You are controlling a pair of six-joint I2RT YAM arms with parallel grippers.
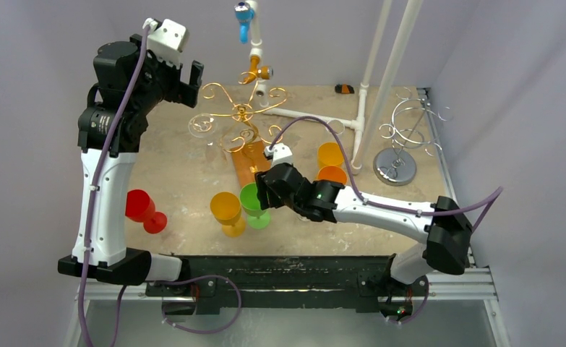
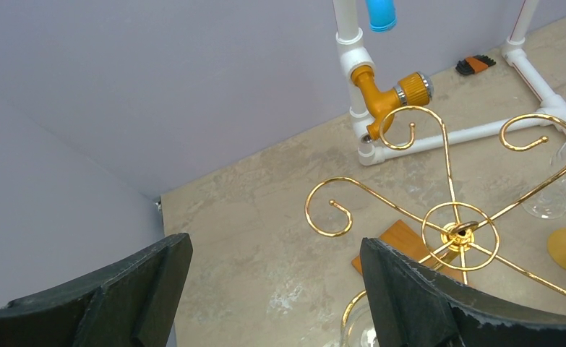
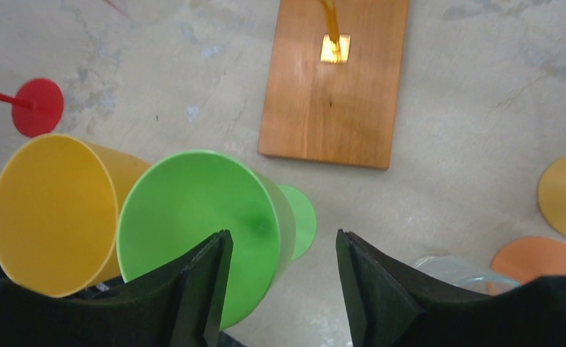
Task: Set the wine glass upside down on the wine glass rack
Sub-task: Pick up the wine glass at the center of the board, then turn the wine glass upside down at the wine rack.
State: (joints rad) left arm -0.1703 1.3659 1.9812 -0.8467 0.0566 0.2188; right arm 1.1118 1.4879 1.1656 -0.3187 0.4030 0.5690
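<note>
Fingers of open right hand straddle green glass rim, yellow glass alongside.

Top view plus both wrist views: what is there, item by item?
Gold rack: one, gold, centre-back, on wooden base.
Silver rack: one, silver, back right.
Green glass: one, green, upright, front centre.
Yellow glasses: two, yellow, one left of green glass, one right of wooden base.
Red glass: one, red, front left.
Orange glass: one, orange, right of wooden base.
Clear glasses: at least two, clear, at gold rack.
Pipe frame: one, white, back.
Left gripper: open, empty, raised.
Right gripper: open, straddling green glass's rim.
</note>
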